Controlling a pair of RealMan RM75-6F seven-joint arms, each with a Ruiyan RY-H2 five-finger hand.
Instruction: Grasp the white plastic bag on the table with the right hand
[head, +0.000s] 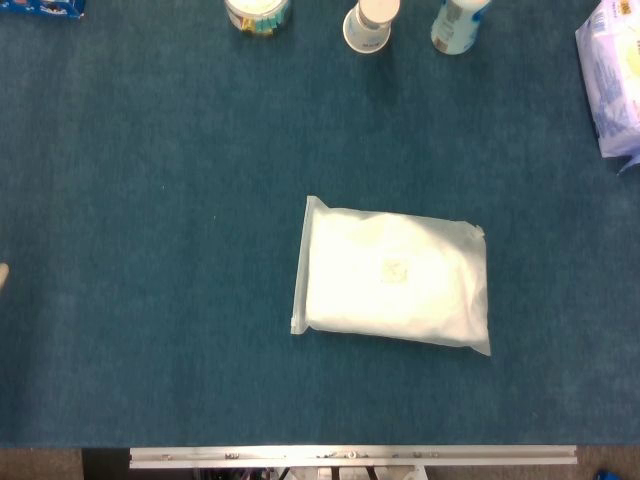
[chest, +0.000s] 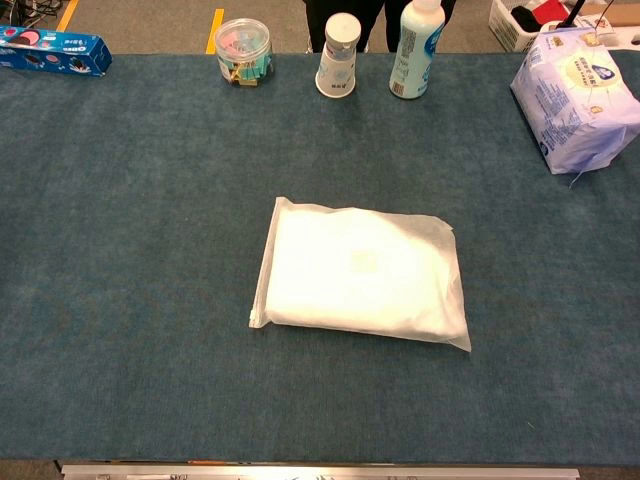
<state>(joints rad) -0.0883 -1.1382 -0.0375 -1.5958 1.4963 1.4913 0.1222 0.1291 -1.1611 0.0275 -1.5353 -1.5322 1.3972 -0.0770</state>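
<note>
The white plastic bag (head: 396, 277) lies flat near the middle of the blue-green table cloth, its sealed strip on the left side. The chest view shows the same bag (chest: 362, 273), slightly skewed, with nothing on or against it. A fingertip of my left hand shows at the left edge of the head view, neither hand shows in the chest view, and no arm reaches over the table.
Along the far edge stand a clear jar of coloured clips (chest: 243, 51), a small white-capped bottle and a white bottle (chest: 416, 48). A blue biscuit box (chest: 53, 51) lies far left and a wrapped tissue pack (chest: 578, 98) far right. A small pale sliver (head: 3, 275) touches the left edge.
</note>
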